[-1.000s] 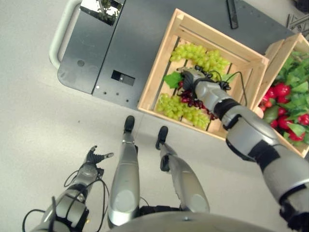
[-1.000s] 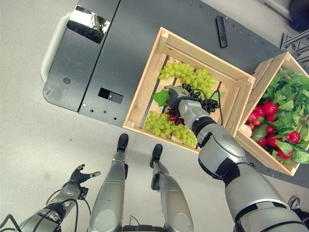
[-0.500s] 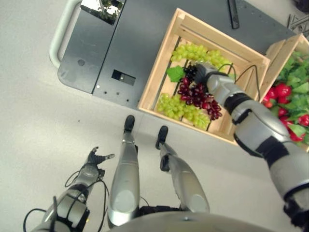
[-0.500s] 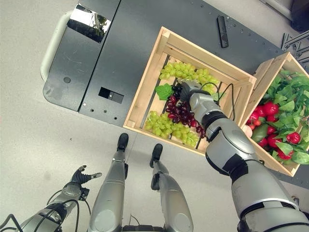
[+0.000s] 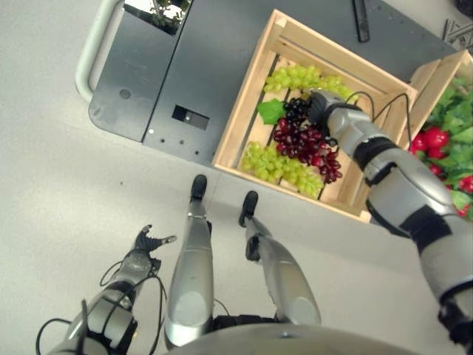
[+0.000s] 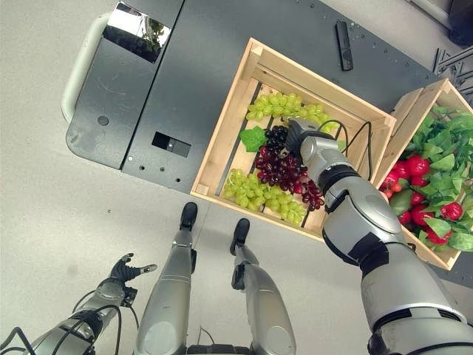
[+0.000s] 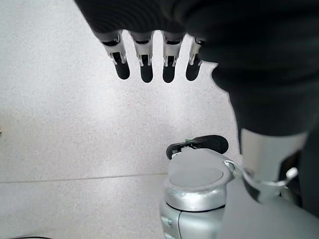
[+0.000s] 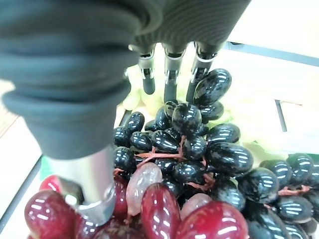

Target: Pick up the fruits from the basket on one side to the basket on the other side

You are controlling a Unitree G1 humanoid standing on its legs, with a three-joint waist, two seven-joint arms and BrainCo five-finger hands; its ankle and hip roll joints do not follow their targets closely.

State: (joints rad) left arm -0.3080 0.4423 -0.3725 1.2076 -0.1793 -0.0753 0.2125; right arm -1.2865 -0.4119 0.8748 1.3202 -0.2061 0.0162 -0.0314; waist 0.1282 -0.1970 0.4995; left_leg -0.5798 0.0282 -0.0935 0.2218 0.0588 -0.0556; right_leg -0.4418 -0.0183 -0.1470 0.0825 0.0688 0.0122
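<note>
A: While the left hand (image 5: 145, 241) hangs idle low by the floor (image 5: 52, 185), fingers relaxed and holding nothing, where does the work sit?

B: Further right, in the left crate (image 5: 244, 118) on the dark counter (image 5: 199, 66). Green grapes (image 5: 284, 164) lie along its near and far sides, and the dark grapes (image 5: 304, 142) lie between them, by a green leaf (image 5: 270, 112).

A: And the right hand (image 6: 301, 137)?

B: It is at the far end of the dark bunch. In its wrist view the fingers (image 8: 169, 74) reach straight over the black berries, not curled round anything, so I read it as open, with nothing gripped.

A: How should it take hold?

B: I'd close on the stem end rather than loose berries, lift straight up so the bunch clears the slats, then carry it right to the other crate (image 5: 423, 78), where red fruit (image 5: 431, 138) and leaves lie.
</note>
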